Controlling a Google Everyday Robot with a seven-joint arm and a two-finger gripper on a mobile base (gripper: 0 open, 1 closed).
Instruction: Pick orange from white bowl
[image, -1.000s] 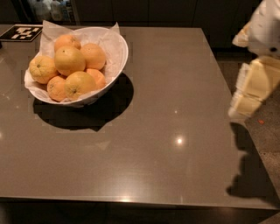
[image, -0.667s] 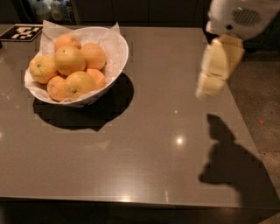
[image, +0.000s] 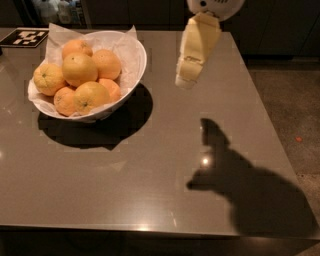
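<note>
I see the gripper (image: 186, 80) above the table (image: 125, 175), right of the white bowl (image: 137, 60) holding the oranges (image: 79, 69); its state I cannot tell.

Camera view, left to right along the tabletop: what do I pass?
Black-and-white tag → white bowl of fruit → claw, hanging above the table right of the bowl → arm's shadow.
</note>
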